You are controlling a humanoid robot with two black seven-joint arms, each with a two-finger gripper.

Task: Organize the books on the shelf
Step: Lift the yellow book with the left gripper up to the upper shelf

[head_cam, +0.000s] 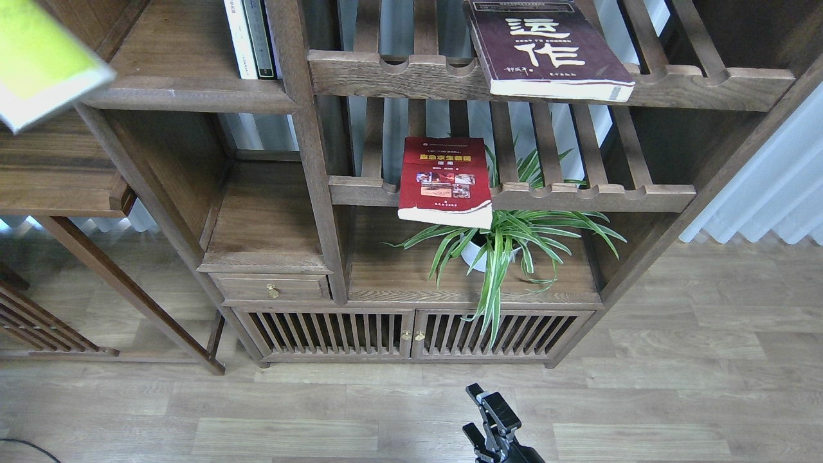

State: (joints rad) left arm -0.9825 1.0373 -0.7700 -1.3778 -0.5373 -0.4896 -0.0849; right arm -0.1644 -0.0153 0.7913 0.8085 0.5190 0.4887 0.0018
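Three paperbacks await shelving: the yellow-green book [38,61] is tilted at the upper left corner of the view, its support hidden; the maroon book [546,48] lies flat, overhanging the front rail of the upper slatted rack [675,83]; the red book [445,183] likewise overhangs the lower slatted rack [611,196], above a potted plant [508,241]; the plank shelf [186,93] holds only thin upright books [251,38] at its right end; one pincer [492,418], apparently the right, hangs low over the floor, spread or pressed together I cannot tell; the left is unseen.
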